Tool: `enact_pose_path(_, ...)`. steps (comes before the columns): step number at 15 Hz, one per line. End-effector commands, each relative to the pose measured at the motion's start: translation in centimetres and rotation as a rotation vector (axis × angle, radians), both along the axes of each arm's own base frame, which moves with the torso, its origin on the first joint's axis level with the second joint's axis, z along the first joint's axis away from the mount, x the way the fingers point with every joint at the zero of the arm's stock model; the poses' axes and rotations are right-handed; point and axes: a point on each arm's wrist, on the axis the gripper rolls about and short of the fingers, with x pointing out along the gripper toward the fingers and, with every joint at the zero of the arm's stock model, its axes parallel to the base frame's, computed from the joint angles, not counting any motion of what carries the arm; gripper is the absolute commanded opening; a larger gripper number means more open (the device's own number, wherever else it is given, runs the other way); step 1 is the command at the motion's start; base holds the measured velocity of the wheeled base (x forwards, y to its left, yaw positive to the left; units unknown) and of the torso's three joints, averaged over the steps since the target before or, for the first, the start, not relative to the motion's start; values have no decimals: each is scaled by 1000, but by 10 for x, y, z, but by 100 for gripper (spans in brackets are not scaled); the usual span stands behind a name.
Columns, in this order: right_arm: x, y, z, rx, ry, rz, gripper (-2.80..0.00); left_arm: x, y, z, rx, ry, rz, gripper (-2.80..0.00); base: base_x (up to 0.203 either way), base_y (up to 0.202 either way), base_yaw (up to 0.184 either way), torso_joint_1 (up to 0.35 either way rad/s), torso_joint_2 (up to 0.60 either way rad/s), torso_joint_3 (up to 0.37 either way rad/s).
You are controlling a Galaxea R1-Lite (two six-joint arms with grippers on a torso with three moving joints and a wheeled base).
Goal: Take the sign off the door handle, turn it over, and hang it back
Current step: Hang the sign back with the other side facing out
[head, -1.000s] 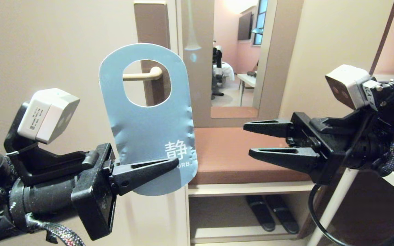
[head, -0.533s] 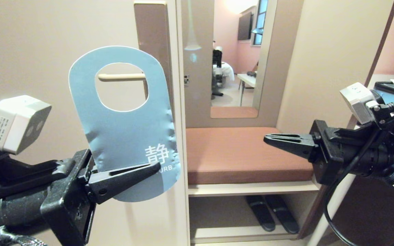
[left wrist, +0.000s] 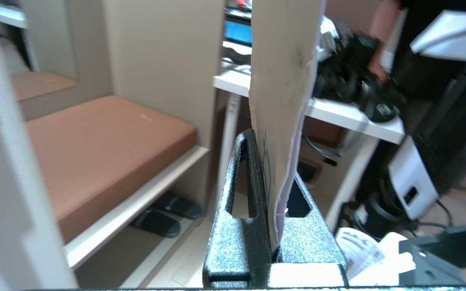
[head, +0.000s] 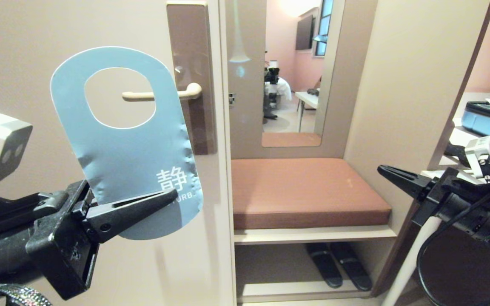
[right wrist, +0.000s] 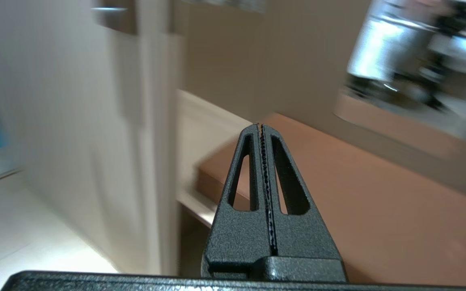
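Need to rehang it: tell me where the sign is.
In the head view, the sign is on the left, clamped at its bottom by the left end effector, held before the door handle.

We note the sign (head: 126, 157) upright before the door (head: 36, 51), clamped at its lower end in the left gripper (head: 160, 199), at the left of the head view. The door handle (head: 160, 94) lies behind it, its free end showing through the sign's hole. Right of the door sits the bench (head: 309, 191), with slippers (head: 338, 265) beneath it. The right gripper (head: 387, 172) hangs far right, well apart.
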Motion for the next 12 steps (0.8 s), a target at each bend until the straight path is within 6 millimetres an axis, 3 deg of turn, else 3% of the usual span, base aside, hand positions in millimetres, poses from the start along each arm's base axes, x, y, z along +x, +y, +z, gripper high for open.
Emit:
enact_pose_path(1, -12, -4, -19, -5, 48, -65, -280, -1, 5, 0, -4, -5, 23, -280, 0, 0, 0, 0, 0, 0)
enact_pose_path(7, -55, -10, -27, -4, 73, -193, -280, 0, 7, 0, -4, -5, 34, -280, 0, 0, 0, 0, 0, 0)
enact_pose_path(12, -73, -24, -13, 16, 16, -425, -280, -1, 10, -3, 0, 0, 49, -280, 0, 0, 0, 0, 0, 0)
